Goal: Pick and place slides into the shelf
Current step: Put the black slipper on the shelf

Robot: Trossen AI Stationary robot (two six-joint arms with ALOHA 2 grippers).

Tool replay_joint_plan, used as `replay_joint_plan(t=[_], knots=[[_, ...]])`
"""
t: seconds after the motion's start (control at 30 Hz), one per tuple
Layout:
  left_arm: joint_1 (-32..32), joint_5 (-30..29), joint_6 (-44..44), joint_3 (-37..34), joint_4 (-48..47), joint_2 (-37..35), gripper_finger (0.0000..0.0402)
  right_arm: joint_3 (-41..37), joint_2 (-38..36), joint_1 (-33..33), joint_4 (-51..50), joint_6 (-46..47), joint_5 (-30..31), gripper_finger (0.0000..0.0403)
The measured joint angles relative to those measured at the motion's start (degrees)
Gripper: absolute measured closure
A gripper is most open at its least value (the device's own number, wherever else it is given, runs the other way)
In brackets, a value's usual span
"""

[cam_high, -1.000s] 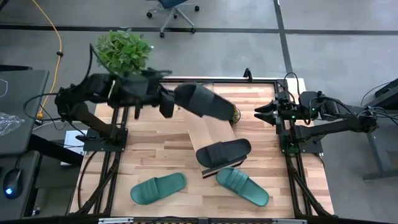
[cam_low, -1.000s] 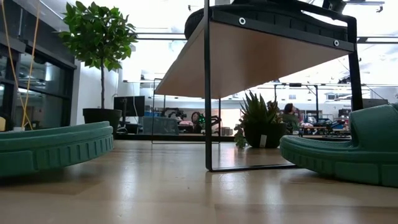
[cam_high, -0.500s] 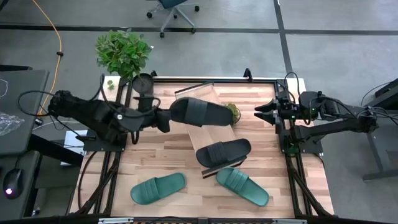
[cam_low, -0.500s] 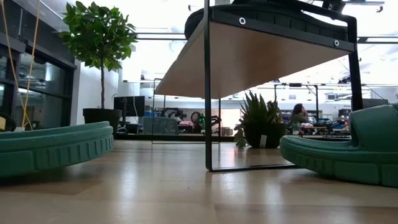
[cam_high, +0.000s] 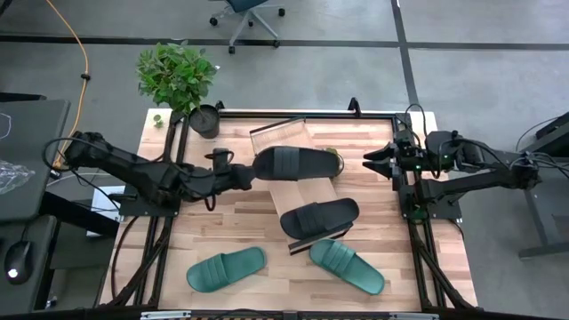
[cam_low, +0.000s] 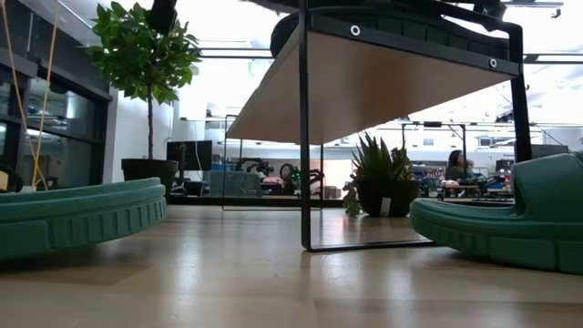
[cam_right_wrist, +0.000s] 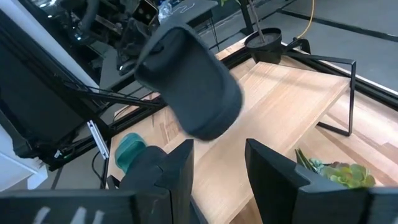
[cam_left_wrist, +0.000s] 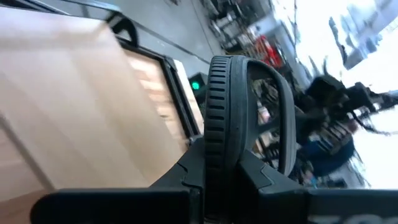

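Note:
My left gripper (cam_high: 242,176) reaches in from the table's left, shut on a black slide (cam_high: 298,163) that hangs above the far half of the shelf (cam_high: 293,191). The shelf is a light plank with a dark frame (cam_low: 302,137), lying slantwise at mid-table. A second black slide (cam_high: 320,216) lies on the shelf's near end. Two teal slides (cam_high: 225,269) (cam_high: 347,265) rest sole-down on the table near its near edge. My right gripper (cam_high: 372,162) waits open at the table's right; its wrist view shows the held slide (cam_right_wrist: 189,81). My left gripper pinches the black slide's sole at the end nearest my left arm (cam_left_wrist: 219,149), one finger (cam_left_wrist: 186,177) on each face of the sole. The fingers come level from the table's left, along the slide's length. The slide is lifted clear, stretching rightward over the shelf.
A leafy potted plant (cam_high: 178,76) stands at the far-left corner. A small succulent (cam_high: 334,160) sits on the table just right of the shelf, under the held slide's free end. Dark arm mounts run along both table sides. A person (cam_low: 454,164) shows in the room beyond.
My left arm has dropped lower and swung toward the near edge and slightly right, carrying the black slide from high above the shelf's far end to a lower point still well above the plank. The slide has turned from slanting to lying left-to-right.

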Motion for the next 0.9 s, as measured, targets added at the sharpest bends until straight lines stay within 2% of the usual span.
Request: replay_joint_plan(t=[0.1,0.43,0.7,0.9], knots=[[-0.04,-1.25,-2.92,-0.95,-0.51,0.0,0.0376,0.01,0.24,0.0,0.04,0.33,0.0,0.0267],[-0.13,1.98,-10.4,-2.51,-0.72,5.49,0.0376,0.0,1.37,0.0,0.11,0.26,0.99,0.0267],[-0.13,3.1,-11.35,-2.55,4.4,10.28,0.0376,0.02,1.98,0.0,0.28,0.26,0.96,0.0267],[-0.15,3.32,-16.29,-2.53,5.95,13.99,0.0376,0.01,2.41,0.0,0.29,0.26,0.94,0.0267]])
